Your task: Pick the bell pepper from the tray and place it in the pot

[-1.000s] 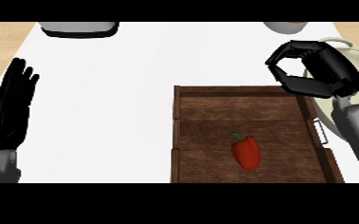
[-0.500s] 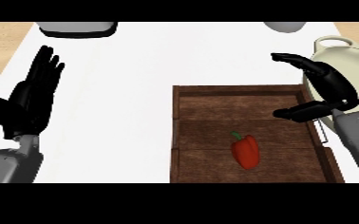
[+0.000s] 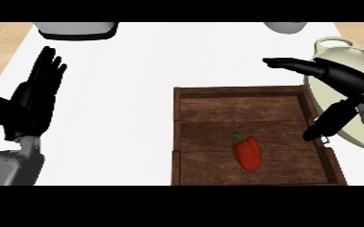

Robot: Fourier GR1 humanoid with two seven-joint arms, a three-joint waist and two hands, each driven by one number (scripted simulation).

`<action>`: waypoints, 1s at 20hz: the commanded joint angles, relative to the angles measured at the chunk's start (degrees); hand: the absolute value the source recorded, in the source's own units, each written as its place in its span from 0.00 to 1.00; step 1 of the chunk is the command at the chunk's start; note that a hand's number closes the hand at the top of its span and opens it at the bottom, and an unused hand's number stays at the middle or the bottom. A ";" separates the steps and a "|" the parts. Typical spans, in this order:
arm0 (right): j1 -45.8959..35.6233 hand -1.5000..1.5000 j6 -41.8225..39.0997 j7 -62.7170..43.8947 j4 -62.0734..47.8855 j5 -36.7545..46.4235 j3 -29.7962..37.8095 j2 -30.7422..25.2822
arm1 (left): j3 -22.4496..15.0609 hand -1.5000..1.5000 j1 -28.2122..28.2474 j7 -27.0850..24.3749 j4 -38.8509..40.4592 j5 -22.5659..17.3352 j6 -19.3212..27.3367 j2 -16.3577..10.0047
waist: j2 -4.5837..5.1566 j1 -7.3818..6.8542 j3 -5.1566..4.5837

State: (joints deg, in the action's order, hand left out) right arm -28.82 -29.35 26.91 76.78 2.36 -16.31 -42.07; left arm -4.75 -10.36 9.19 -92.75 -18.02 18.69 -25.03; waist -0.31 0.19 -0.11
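fingers point(image 3: 293, 64) of right hand point(image 3: 344, 80) spread, bell pepper point(image 3: 247, 155) on tray point(image 3: 241, 91), white counter point(image 3: 135, 86)

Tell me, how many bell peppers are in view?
1. The red bell pepper lies inside the wooden tray, in its nearer half. The inside of the pot is partly hidden.

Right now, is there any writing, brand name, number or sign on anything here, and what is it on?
None can be read.
No words, numbers, labels or signs show on the bell pepper, the wooden tray, the cream pot, the white counter, or the two grey objects at its far edge.
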 commanded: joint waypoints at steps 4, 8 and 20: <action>-2.89 0.00 -6.34 -13.74 11.93 8.05 -8.86 -2.17 | -0.11 0.50 -2.42 3.37 -0.62 1.03 0.94 0.10 | -0.02 0.10 0.03; 3.61 0.00 -7.81 -21.62 22.61 9.88 -11.73 -2.42 | 1.30 0.50 -0.31 0.18 0.25 1.49 -0.17 0.48 | -0.07 0.69 0.05; 8.86 0.00 -15.19 -35.29 28.30 14.48 -9.53 9.10 | 4.91 0.50 2.38 -0.73 0.43 2.60 -5.91 2.63 | 0.25 -0.29 0.08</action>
State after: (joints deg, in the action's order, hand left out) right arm -20.54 -41.39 -2.73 102.75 16.39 -26.04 -36.41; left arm -2.36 -9.81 9.89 -92.99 -14.53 16.20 -21.62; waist -0.09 0.08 -0.01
